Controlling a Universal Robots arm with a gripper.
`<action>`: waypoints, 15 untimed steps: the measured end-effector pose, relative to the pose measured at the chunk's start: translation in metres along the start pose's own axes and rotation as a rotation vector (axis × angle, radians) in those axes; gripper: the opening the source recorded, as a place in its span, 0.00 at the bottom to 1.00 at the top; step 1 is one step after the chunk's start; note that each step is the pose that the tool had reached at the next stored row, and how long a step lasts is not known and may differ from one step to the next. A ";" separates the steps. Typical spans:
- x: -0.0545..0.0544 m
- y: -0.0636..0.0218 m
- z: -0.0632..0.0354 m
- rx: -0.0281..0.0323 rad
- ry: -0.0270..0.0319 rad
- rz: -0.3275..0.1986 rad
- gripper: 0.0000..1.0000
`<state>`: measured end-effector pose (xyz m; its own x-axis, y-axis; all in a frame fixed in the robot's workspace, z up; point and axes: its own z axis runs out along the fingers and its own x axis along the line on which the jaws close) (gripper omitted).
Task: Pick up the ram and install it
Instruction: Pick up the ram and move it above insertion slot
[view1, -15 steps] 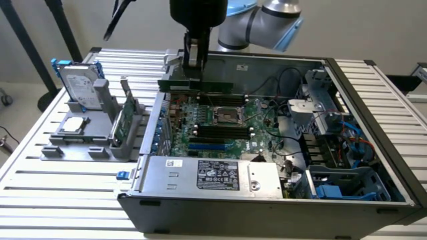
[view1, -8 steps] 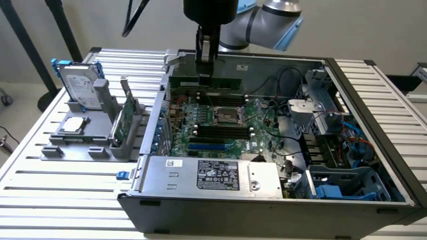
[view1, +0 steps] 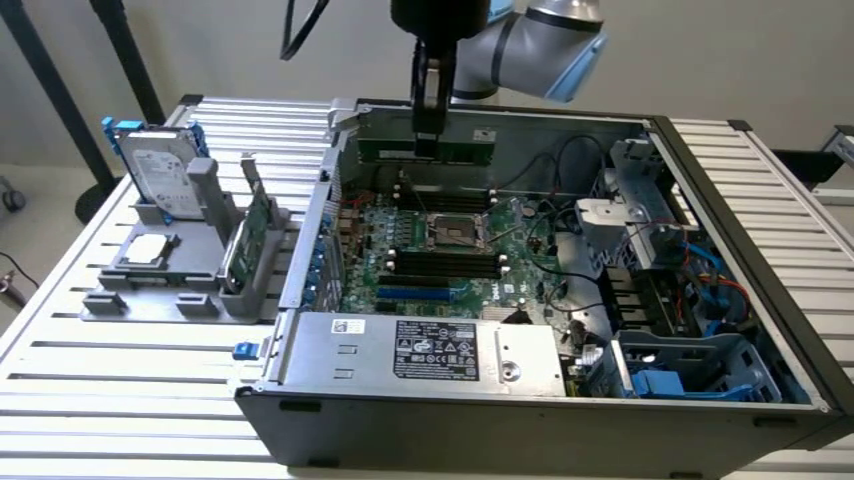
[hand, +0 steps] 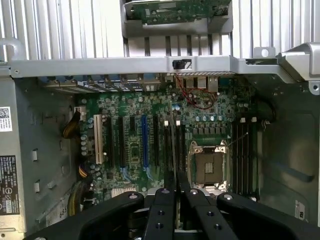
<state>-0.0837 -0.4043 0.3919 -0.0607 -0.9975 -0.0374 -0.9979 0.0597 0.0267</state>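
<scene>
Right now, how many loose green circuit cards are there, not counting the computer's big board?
2. The ram, gripped by the gripper above the open case; a taller green card standing in the gray rack at the exterior view's left. More may be hidden.

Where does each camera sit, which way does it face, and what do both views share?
Exterior view: off the arm, looking down at an angle into the open grey computer case; shows the grey robot arm and black gripper shut on the long thin dark-green ram stick.
Wrist view: on the wrist, facing down into the case; the gripper's fingers show.
Shared: the green motherboard with its silver CPU socket.
</scene>
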 end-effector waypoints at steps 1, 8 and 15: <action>-0.004 -0.0017 0.0010 0.0001 0.0008 0.000 0.13; -0.025 -0.0128 0.0102 0.0005 0.0060 0.000 0.13; -0.024 -0.0212 0.0226 0.0015 0.0062 0.002 0.13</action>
<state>-0.0617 -0.3809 0.3696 -0.0630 -0.9975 -0.0311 -0.9977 0.0622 0.0253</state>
